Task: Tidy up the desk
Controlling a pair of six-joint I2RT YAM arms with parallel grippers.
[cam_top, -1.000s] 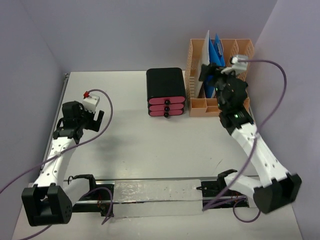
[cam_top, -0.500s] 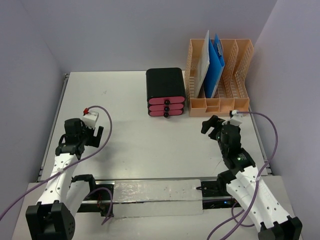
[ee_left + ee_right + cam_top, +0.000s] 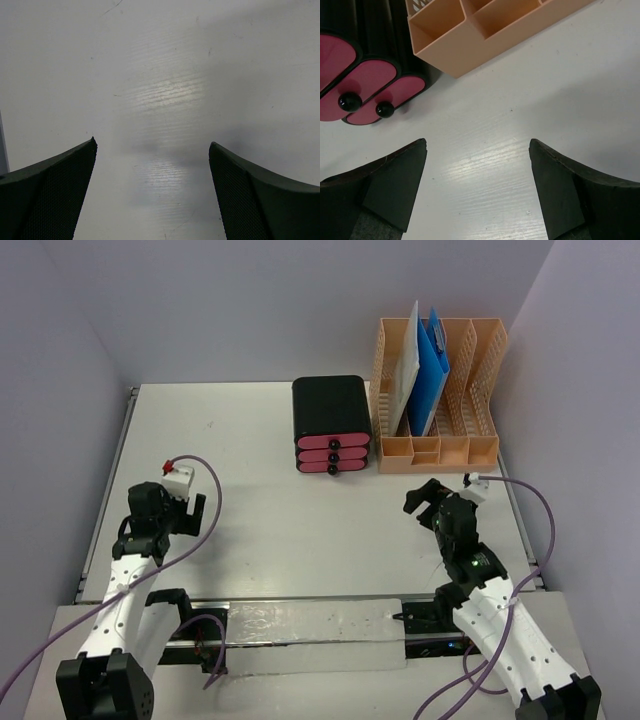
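- The desk (image 3: pixel 280 530) lay flat under both arms, its white top spreading ahead of and directly beneath each gripper, with a metal rail (image 3: pixel 118 460) along the edge outboard of the left gripper.
- A second before, the right arm was stretched out to the orange file rack (image 3: pixel 470 390), its gripper up against the blue folder (image 3: pixel 430 370). It had since pulled back towards its base, and the folder stood in the rack with a white sheet (image 3: pixel 408 365) beside it.
- The left arm had also drawn back slightly towards its base.
- The right gripper (image 3: pixel 477 142) stood wide apart with nothing between its fingers, only bare desk below.
- Ahead of it sat the rack's low front compartments, and ahead to its left the black box with pink drawers (image 3: pixel 367 75), partly cut off by the frame.
- The left gripper (image 3: pixel 152 145) was likewise spread and empty, over plain desk.
- Its fingers hung well above the surface.
- The drawers were shut, so their contents were hidden.
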